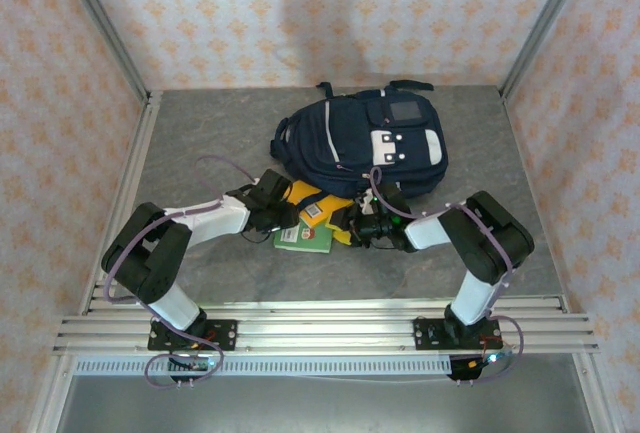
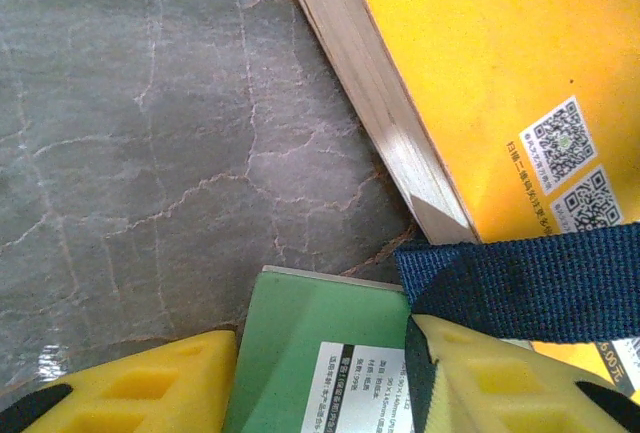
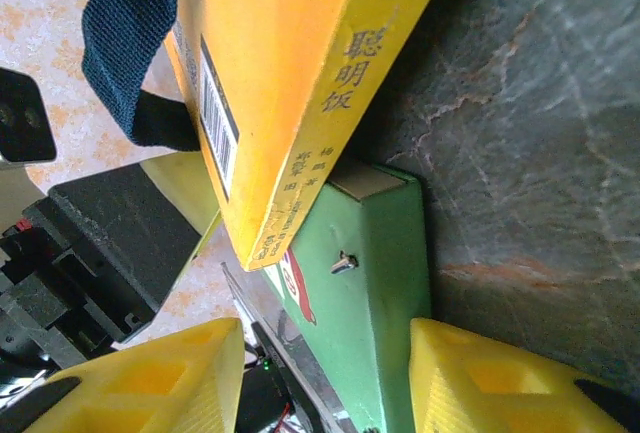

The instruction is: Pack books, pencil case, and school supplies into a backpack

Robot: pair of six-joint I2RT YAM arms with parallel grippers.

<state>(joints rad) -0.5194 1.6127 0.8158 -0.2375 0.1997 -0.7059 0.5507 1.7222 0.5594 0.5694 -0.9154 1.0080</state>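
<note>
The navy backpack (image 1: 365, 143) lies at the back middle of the table. In front of it the orange-yellow book (image 1: 312, 196) rests partly over the small green book (image 1: 303, 236). My left gripper (image 1: 286, 217) comes in from the left. Its yellow fingers (image 2: 130, 393) stand apart over a corner of the green book (image 2: 310, 353), and a blue backpack strap (image 2: 530, 288) drapes across the right finger. My right gripper (image 1: 357, 225) is open, straddling the green book (image 3: 380, 273) under the yellow book's spine (image 3: 300, 103). The pencil case and school supplies are out of view.
Grey stone-patterned tabletop (image 1: 200, 153) spreads to the left of the backpack and the books. Patterned walls (image 1: 60, 103) with metal posts enclose three sides. Aluminium rails (image 1: 320, 328) carry both arm bases at the near edge.
</note>
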